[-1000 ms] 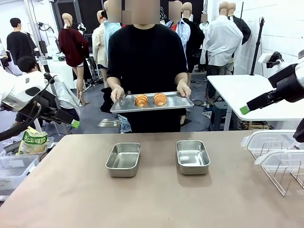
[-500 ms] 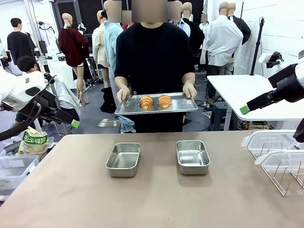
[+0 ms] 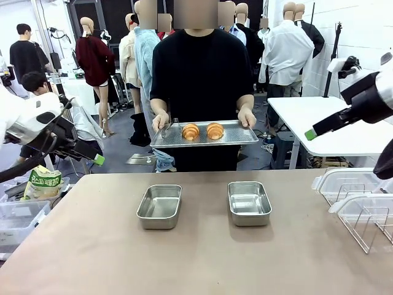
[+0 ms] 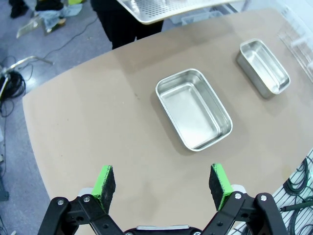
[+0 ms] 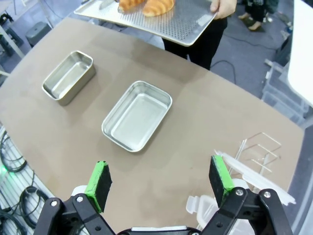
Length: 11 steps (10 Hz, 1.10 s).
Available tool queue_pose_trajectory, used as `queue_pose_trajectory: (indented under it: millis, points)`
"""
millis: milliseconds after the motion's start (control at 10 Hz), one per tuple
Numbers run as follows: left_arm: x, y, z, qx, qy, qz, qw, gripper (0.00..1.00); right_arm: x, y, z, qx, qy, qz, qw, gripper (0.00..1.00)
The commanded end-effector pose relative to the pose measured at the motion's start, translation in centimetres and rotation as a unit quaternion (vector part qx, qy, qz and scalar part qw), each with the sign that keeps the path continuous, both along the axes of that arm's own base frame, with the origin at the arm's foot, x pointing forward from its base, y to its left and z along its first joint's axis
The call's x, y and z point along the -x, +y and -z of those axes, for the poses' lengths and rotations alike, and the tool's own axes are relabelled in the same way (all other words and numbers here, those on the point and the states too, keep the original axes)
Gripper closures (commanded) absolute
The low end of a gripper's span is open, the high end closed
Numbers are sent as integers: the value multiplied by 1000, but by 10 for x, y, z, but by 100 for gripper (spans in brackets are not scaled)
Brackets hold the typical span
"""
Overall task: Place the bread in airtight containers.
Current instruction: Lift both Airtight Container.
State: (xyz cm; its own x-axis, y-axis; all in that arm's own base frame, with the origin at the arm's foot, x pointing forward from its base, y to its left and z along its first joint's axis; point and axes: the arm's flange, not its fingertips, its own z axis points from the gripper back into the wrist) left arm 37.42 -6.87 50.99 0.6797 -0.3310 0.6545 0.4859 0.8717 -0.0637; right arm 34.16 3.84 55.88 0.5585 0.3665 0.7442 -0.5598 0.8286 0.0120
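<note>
Since a moment ago the person (image 3: 202, 74) is standing with the tray (image 3: 236, 133) a little further toward the right hand's (image 3: 310, 133) side, and that hand is hanging slightly higher than before, while the left hand (image 3: 95, 158) is hardly shifting at all. The brown desk (image 3: 92, 246) is stretching out below and ahead of both hands, which are hovering off its two ends, well apart from everything on it. The person is standing beyond the far edge, facing both hands and holding the flat steel tray level by its two ends, above the desk. Clear plastic lids (image 3: 350, 187) are standing in wire racks on the desk under the right hand's side. The left pan (image 3: 159, 206) is lying open ahead of the left hand's spread fingers (image 4: 105, 182), and the right pan (image 3: 249, 203) is lying farther off beyond it; seen from the right hand, the order is reversing, with the right pan nearest ahead. Both pans are sitting lidless and holding nothing. The left croissant (image 3: 190, 131) and the right croissant (image 3: 215, 130) are resting side by side on the tray, well beyond either hand. Both hands are gaping wide, gripping nothing.
</note>
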Motion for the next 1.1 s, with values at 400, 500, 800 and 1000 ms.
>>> queue_pose_trajectory:
  millis: [400, 500, 800, 1000]
  points:
    - [-111, -46, 62, 36, 167, -187, 967, 0, -78, 97, 89, 114, 182, 125, 968, 0]
    - [-119, -50, 76, 30, 193, -204, 959, 0, -86, 110, 108, 131, 199, 125, 963, 0]
    - [-141, -57, 110, 20, 237, -250, 938, 0, -108, 135, 160, 178, 238, 135, 945, 0]
    - [-154, -64, 130, 15, 241, -264, 934, 0, -126, 136, 198, 182, 277, 140, 933, 0]
